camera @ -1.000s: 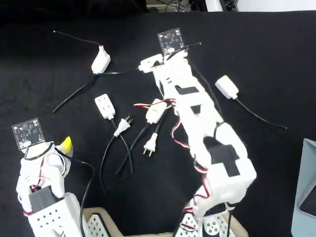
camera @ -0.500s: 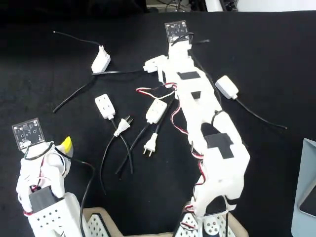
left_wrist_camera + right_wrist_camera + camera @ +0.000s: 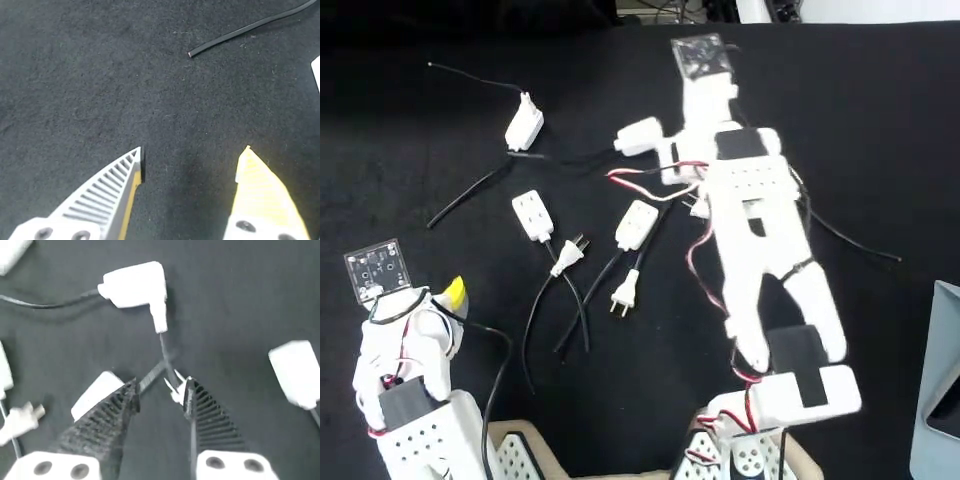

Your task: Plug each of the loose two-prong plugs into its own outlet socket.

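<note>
No text, number or sign can be read on the white plastic outlet blocks [image 3: 532,214], the white two-prong plugs [image 3: 623,292] or the black cloth-covered bench [image 3: 880,120]; the small black square boards [image 3: 378,270] on the arms bear pale dots, nothing legible.

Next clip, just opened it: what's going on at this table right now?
Two arms stand at a black table scattered with white sockets and corded plugs. The right gripper, jaws open, hangs over a black cord that leads from a white block on the far side. The left gripper is open over bare cloth at the near corner. A loose plug and a second loose plug lie mid-table, prongs not in any socket.
</note>
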